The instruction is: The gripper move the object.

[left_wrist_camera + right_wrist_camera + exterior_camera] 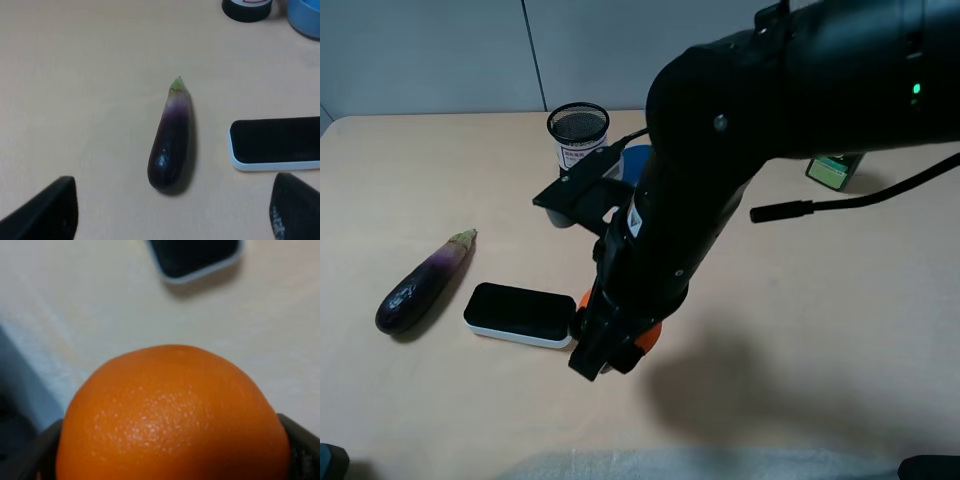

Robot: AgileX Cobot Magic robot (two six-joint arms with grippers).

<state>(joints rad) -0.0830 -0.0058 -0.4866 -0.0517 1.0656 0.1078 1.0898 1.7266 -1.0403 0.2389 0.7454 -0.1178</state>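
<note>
**benchlurker:** What's the high cam giving you?

**rig_op:** From up top, my right arm fills most of the middle. Its black two-fingered right gripper (610, 350) is down low at the front of the pale beige table (840, 300). It's clamped round the small round bright orange mandarin (650, 342), and I only get slivers of orange poking out either side of the fingers. The fruit is just beside the right end of a flat black slab with a white rim (520, 313). It's held up off the table. A glossy purple eggplant (423, 280) lies left of the slab, near it but apart. At the back there's a black mesh-topped can with a white label (578, 125), a blue bowl (638, 160) half hidden by the arm, and a small green object (835, 170).

**benchlurker:** And the wrist cams?

**rig_op:** Left wrist: the left gripper (172, 214) is spread wide with nothing in it. Only the two dark fingertips (50, 212) show, one at each corner. The eggplant lies on the table beyond them, the slab sits beside it with a gap between, and the bowl rim and can base are farther off.

Right wrist: the mandarin fills the frame, pinched with one finger pressing each side. A corner of the slab shows past it.
</note>
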